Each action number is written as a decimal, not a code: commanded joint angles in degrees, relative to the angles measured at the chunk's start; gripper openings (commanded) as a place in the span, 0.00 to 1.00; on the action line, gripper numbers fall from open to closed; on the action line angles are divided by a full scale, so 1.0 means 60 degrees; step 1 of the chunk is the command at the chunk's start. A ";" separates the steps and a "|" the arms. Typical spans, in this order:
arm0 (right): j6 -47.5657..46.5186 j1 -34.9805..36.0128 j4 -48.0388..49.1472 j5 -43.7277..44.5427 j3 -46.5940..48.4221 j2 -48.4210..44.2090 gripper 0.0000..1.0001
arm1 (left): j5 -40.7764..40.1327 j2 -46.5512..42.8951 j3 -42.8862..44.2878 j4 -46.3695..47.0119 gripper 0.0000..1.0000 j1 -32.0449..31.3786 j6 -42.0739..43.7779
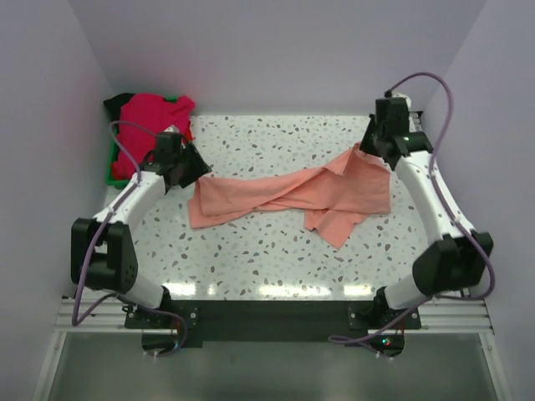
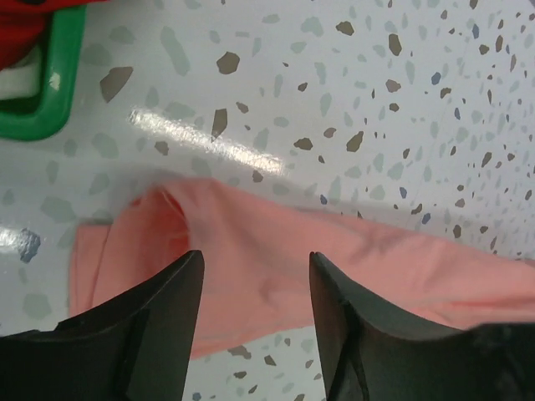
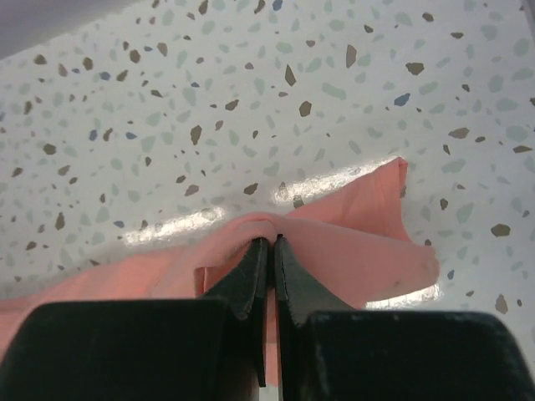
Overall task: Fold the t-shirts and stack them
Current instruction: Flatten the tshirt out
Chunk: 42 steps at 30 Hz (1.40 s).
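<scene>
At far right of speckled worktop (image 1: 267, 259), pinches salmon-pink cloth t-shirt (image 1: 292, 196) in closed right pincer (image 3: 272, 242), likely for spreading flat. Holds left pincer (image 2: 255, 263) agape, empty, above its left end.

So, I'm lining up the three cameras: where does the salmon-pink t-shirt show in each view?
Top external: salmon-pink t-shirt stretched across the middle, left to right.
Left wrist: lower half, beneath the open left pincer.
Right wrist: bottom centre, pinched in the shut right pincer.
Shared landmark: the speckled tabletop.
</scene>
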 commanded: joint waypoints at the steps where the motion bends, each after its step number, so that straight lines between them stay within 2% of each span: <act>1: -0.0197 -0.0049 0.0406 0.0238 0.0770 0.1703 0.00 | 0.1065 0.1082 0.1394 0.0792 0.60 0.0189 0.0466; 2: -0.0241 -0.0049 0.0581 0.0281 0.0845 0.1956 0.00 | 0.1051 0.1157 0.1441 0.0807 0.68 0.0233 0.0452; 6: -0.0373 -0.0136 0.0655 0.0413 0.1138 0.2822 0.00 | 0.0569 0.0602 0.0713 0.0836 0.73 0.0248 0.0583; 8: -0.0344 -0.0181 0.0742 0.0326 0.1052 0.2940 0.00 | 0.0290 0.0164 0.0214 0.0821 0.72 0.0233 0.0584; 12: -0.0197 -0.0181 0.1182 -0.0010 0.0277 0.2662 0.00 | 0.0114 -0.0409 -0.1658 0.1289 0.65 0.0175 0.0219; 18: -0.0094 -0.0181 0.1417 -0.0406 -0.0310 0.2311 0.00 | -0.0209 -0.0834 -0.2892 0.1685 0.61 -0.0235 -0.0192; 27: -0.0036 -0.0166 0.1681 -0.0685 -0.0750 0.2120 0.00 | -0.0297 -0.0250 -0.3173 0.2432 0.61 -0.0777 -0.0574; 33: -0.0036 -0.0166 0.1666 -0.0787 -0.0765 0.2120 0.00 | -0.0429 0.0351 -0.2968 0.2564 0.56 -0.0880 -0.0676; 39: -0.0080 -0.0166 0.1608 -0.0788 -0.0692 0.2076 0.00 | -0.0371 0.0703 -0.2719 0.2784 0.47 -0.0895 -0.0735; 42: -0.0065 -0.0166 0.1550 -0.0773 -0.0692 0.1974 0.00 | -0.0341 0.0630 -0.2558 0.2799 0.36 -0.0895 -0.0750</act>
